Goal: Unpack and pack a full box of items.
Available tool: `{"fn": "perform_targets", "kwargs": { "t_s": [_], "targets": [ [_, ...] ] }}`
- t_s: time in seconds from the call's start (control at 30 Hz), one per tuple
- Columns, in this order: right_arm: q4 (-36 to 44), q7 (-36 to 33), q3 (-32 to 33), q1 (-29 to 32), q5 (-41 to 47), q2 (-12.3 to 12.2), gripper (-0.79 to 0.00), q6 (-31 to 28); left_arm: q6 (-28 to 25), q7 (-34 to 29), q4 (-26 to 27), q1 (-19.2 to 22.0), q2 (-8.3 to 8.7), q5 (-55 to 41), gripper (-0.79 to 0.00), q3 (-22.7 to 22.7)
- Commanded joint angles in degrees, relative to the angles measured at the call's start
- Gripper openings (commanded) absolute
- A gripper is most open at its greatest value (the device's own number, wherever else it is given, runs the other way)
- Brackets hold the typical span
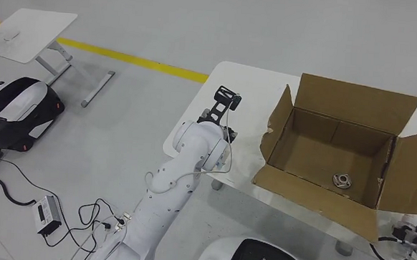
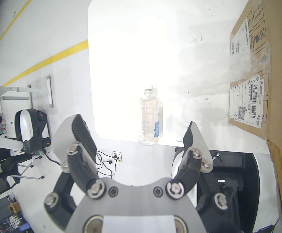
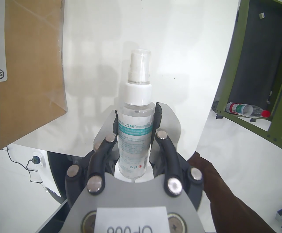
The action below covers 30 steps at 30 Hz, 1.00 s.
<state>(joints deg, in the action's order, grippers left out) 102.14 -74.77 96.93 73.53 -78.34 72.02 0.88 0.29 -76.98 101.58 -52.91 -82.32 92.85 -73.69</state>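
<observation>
Within your right gripper: one clear plastic spray bottle with white collar and clear cap, clamped round its body, nozzle pointing away from the fingers, probably so the label side takes the squeeze. Off to one side of those fingers: brown cardboard box, flaps open for loading, one small grey metal ring inside.

Your left gripper: fingers spread wide, holding nothing. Just beyond their tips: one clear ribbed plastic bottle, apparently lying at the white table edge.

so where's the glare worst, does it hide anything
left wrist view: the table is blown out white, the clear bottle nearly washes into it, and a hazy streak crosses the labels on the box; right wrist view: milder, soft shadows, the spray bottle reads fine
</observation>
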Motion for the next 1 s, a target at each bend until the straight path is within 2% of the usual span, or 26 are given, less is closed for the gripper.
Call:
{"fn": "perform_targets", "kwargs": {
  "t_s": [0.0,0.03,0.07,0.13,0.17,0.23,0.27,0.5,0.67,0.73,0.77,0.8,0.83,0.87,0.97],
  "targets": [
    [-0.44,0.0,-0.34,-0.37,-0.07,-0.03,-0.671,0.07,0.0,0.0,0.0,0.0,0.0,0.0,0.0,0.0],
    [-0.7,-0.02,-0.44,-0.53,-0.13,-0.06,-0.52,0.13,0.0,0.0,0.0,0.0,0.0,0.0,0.0,0.0],
    [-0.88,-0.04,-0.54,-0.7,-0.28,-0.09,-0.443,0.15,0.0,0.0,0.0,0.0,0.0,0.0,0.0,0.0],
    [-1.06,-0.05,-0.7,-0.95,-0.38,-0.15,-0.422,0.09,0.0,0.0,0.0,0.0,0.0,0.0,0.0,0.0],
    [-1.12,-0.04,-0.74,-1.05,-0.49,-0.18,-0.385,0.06,0.0,0.0,0.0,0.0,0.0,0.0,0.0,0.0],
    [-1.1,-0.09,-0.75,-1.22,-0.62,-0.26,-0.249,0.03,0.0,0.0,0.0,0.0,0.0,0.0,0.0,0.0],
    [-1.08,-0.17,-0.7,-1.27,-0.62,-0.3,-0.222,-0.01,0.0,0.0,0.0,0.0,0.0,0.0,0.0,0.0],
    [2.34,0.43,0.95,-0.7,1.8,-0.49,-0.197,0.79,0.0,0.0,0.0,0.0,0.0,0.0,0.0,0.0],
    [12.56,0.88,4.89,1.8,6.98,-0.65,-0.185,1.28,0.0,0.0,0.0,0.0,0.0,0.0,0.0,0.0],
    [17.53,1.47,7.12,2.81,8.19,-0.84,-0.197,0.51,0.0,0.0,0.0,0.0,0.0,0.0,0.0,0.0],
    [20.21,2.27,8.23,3.02,9.53,-0.88,-0.32,0.49,0.0,0.0,0.0,0.0,0.0,0.0,0.0,0.0],
    [22.92,2.94,9.3,3.1,11.65,-0.89,-0.536,0.41,0.0,0.0,0.0,0.0,0.0,0.0,0.0,0.0],
    [25.35,3.33,10.5,3.16,13.19,-0.95,-0.686,0.18,0.0,0.0,0.0,0.0,0.0,0.0,0.0,0.0],
    [27.59,4.05,11.5,3.22,14.73,-1.01,-0.785,-0.36,0.0,0.0,0.0,0.0,0.0,0.0,0.0,0.0],
    [32.5,6.7,13.16,3.89,22.52,-1.25,-0.785,-6.35,0.0,0.0,0.0,0.0,0.0,0.0,0.0,0.0]
  ]
}}
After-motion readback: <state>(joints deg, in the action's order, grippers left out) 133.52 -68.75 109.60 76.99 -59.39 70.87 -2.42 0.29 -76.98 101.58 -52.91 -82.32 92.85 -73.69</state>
